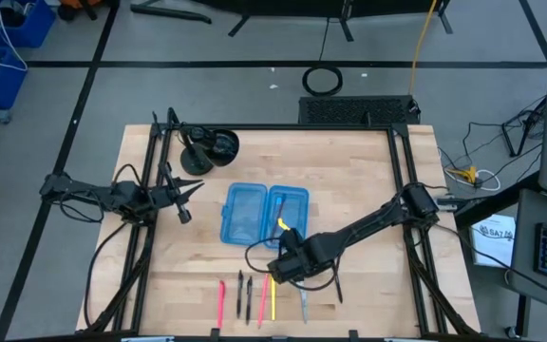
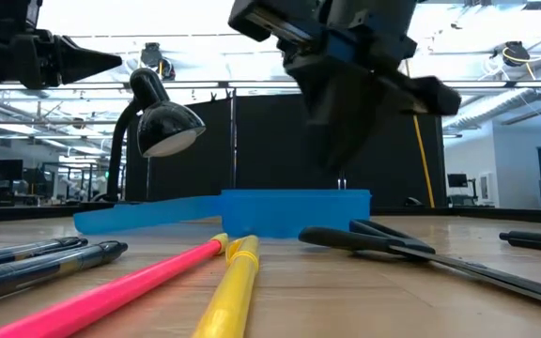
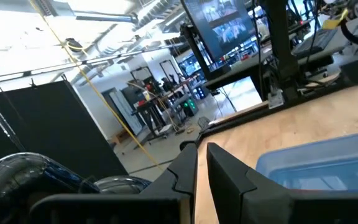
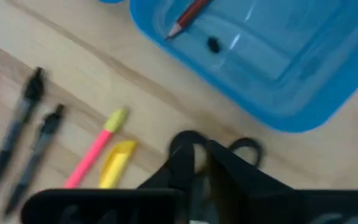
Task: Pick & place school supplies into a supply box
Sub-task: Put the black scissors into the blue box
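Observation:
The light-blue supply box (image 1: 264,211) lies open on the table's middle, both halves flat. A brown pencil (image 4: 188,14) lies in its right half, and a yellow piece (image 1: 281,224) on my right gripper's wrist shows over it. Pens lie in a row near the front edge: pink (image 1: 222,302), two black (image 1: 245,295), and a pink and a yellow side by side (image 1: 269,299). The scissors (image 1: 304,302) lie to their right. My right gripper (image 1: 288,258) hovers slightly open and empty above the scissors' handles (image 4: 247,147), just in front of the box. My left gripper (image 1: 184,198) is slightly open and empty, raised left of the box.
A black desk lamp (image 1: 207,147) stands at the far left of the table, behind my left gripper. Another black pen (image 1: 338,290) lies right of the scissors. Bare wood shows right of the box and at the table's left front.

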